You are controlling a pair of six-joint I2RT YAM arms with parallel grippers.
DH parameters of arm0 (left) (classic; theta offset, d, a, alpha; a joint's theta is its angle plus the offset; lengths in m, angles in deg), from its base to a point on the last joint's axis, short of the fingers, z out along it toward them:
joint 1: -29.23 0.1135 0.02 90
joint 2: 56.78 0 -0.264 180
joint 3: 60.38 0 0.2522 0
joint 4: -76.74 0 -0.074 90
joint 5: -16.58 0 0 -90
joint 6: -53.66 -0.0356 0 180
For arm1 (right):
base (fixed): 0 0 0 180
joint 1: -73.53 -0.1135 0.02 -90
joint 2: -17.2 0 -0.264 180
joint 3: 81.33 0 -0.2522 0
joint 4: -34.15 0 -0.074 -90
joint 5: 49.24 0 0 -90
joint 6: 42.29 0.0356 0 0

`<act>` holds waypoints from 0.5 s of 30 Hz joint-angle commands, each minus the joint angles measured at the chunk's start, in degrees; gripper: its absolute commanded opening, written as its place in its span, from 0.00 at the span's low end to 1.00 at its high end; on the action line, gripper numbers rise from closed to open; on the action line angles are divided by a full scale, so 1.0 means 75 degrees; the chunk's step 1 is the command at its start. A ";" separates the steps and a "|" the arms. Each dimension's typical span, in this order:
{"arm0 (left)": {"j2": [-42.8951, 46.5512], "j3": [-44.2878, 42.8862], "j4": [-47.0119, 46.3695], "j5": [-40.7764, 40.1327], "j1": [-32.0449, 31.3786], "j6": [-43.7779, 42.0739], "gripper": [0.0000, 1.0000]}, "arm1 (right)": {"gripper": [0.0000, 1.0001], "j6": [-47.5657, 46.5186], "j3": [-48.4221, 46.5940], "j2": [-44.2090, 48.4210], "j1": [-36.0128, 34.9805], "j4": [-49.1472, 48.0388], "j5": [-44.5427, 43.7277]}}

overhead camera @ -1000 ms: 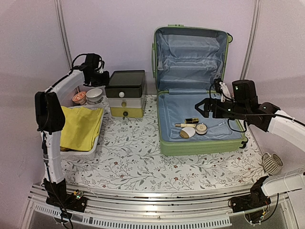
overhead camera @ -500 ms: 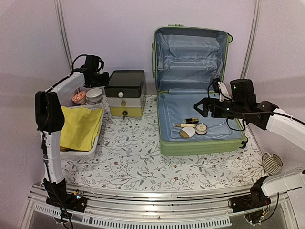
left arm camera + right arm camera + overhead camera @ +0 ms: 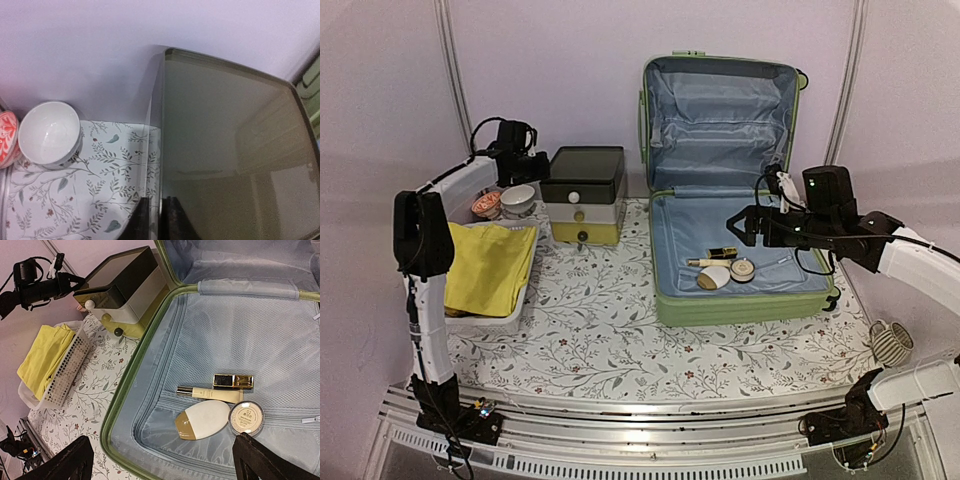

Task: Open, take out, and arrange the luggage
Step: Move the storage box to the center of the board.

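Pale lilac walls close the scene on three sides, and a flower-printed worktop (image 3: 620,340) carries everything. On its right far part lies the luggage (image 3: 750,305), already open: the lid stands upright against the wall and the lower half lies flat with the blue lining up.

Four small things lie together in the lower half – a gold case (image 3: 233,381), a tube (image 3: 207,394) just beside it, a white bottle (image 3: 201,420) and a round compact (image 3: 246,417) that seems to touch the bottle.

The right end effector (image 3: 744,226) hovers above them with fingers spread wide, holding nothing. The left end effector (image 3: 538,162) is far from the luggage, at the left edge of the drawer box (image 3: 583,195). Its fingertips (image 3: 144,222) are narrow, almost together, with nothing between them (whether they are fully closed I cannot tell). A white bowl (image 3: 50,132) stands near it on the left.

I judge the opening as done and the taking out as the step in hand.

- The things lie so close that wide fingers may take two at once, or push one away while closing on another.
- The compact is flat and low, so the fingers could slide over it or press into the soft lining.
- The bottle is smooth and rounded, so it may slip out of a grip that is off centre.
- The left arm is close to the box and the bowl, and a careless move could knock either.
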State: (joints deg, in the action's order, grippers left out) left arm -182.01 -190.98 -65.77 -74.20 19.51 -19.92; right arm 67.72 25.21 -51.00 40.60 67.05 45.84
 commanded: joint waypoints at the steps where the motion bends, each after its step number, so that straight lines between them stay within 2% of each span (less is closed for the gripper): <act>1: 0.0271 0.0509 -0.0417 0.0030 0.0070 0.0186 0.37 | 0.99 -0.0078 -0.0145 -0.0023 0.0043 0.0006 -0.0036; 3: 0.0503 0.0733 -0.0551 0.0079 0.0097 0.0202 0.55 | 0.99 -0.0078 -0.0140 -0.0023 0.0043 0.0003 -0.0016; 5: 0.0542 0.0721 -0.0590 0.0351 0.0163 0.0247 0.68 | 0.99 -0.0078 -0.0137 -0.0035 0.0042 0.0003 -0.0011; 7: 0.0363 0.0407 -0.0418 0.0760 0.0277 0.0356 0.74 | 0.99 -0.0078 -0.0147 -0.0046 0.0034 -0.0004 -0.0003; 9: 0.0000 -0.0108 0.0011 0.1083 0.0400 0.0497 0.72 | 0.99 -0.0069 -0.0146 -0.0058 0.0040 -0.0018 0.0024; 15: -0.1302 -0.1630 0.1256 0.2201 0.0644 0.0651 0.58 | 0.99 -0.0052 -0.0120 -0.0023 0.0043 -0.0020 0.0053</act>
State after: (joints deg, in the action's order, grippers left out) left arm -185.57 -197.71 -63.98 -64.93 22.68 -16.13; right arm 67.59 25.21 -51.13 40.60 67.14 45.88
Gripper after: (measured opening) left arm 0.616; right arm 0.988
